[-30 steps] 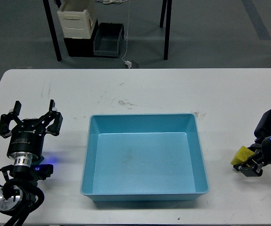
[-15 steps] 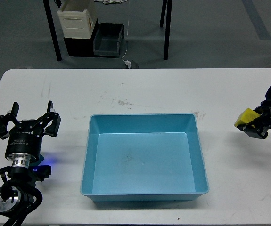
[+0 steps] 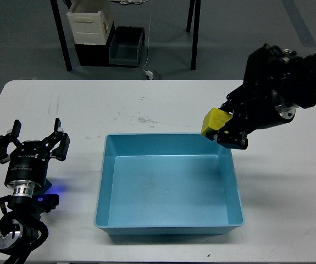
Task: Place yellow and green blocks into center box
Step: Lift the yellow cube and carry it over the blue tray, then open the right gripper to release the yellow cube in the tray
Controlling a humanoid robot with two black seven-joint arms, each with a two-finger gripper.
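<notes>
The right gripper [image 3: 223,130] hangs in the air above the far right corner of the blue box [image 3: 168,224], its fingers closed around a yellow block [image 3: 214,120]. The block is clear of the white table [image 3: 147,104] and sits just over the box's rim. The box lies in the middle of the table and its floor is bare. On the left side of the table, the left gripper [image 3: 34,137] points up with its fingers spread apart, holding nothing, well apart from the box. A small blue light glows beside that arm.
</notes>
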